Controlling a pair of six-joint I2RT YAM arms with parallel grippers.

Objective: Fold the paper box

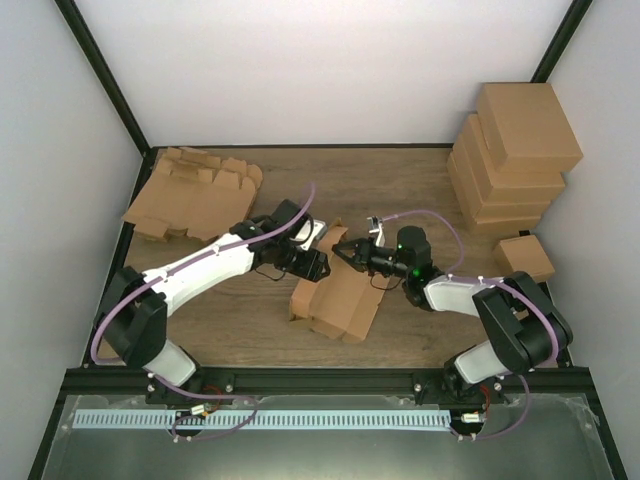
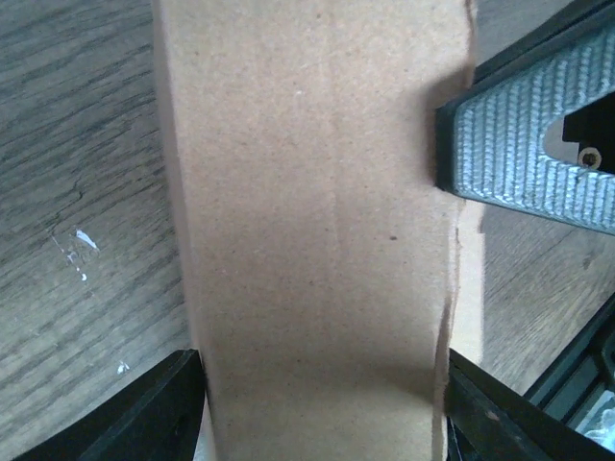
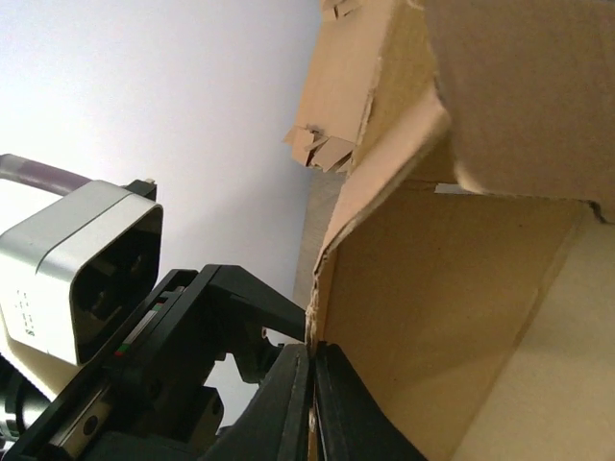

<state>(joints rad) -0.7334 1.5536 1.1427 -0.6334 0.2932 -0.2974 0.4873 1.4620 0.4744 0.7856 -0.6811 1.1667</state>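
- Right hand [image 3: 312, 363] was pinched shut on the thin top edge of a box [image 1: 338, 298] wall, its fingers flat together with card between them.
- Left hand [image 2: 322, 408] stood wide astride a panel [image 2: 317, 240], with one finger at each long edge. Whether they pressed on the card or only flanked it, I could not tell.
- Box lay half formed in the middle of the surface [image 1: 420, 190], between the two hands, with its walls partly raised.
- Step in hand, as I judged it, was turning that panel over along its crease while the right hand anchored the wall.
- To do it well, the right hand should hold firm and not drag, so the base sits flat on the surface.
- Pushing on the panel's face near the crease would serve better than squeezing it across its width, which could bow or kink it.
- Fold should follow the scored line squarely, since a skewed fold would likely leave the tabs off their slots.
- Ribbed pad [image 2: 533, 158], probably a right finger, touched the panel's edge. The left hand would need a path clear of it.
- Blanks [image 1: 190, 195] lay far left and a stack [image 1: 515, 150] of done boxes far right, both well apart from the work.
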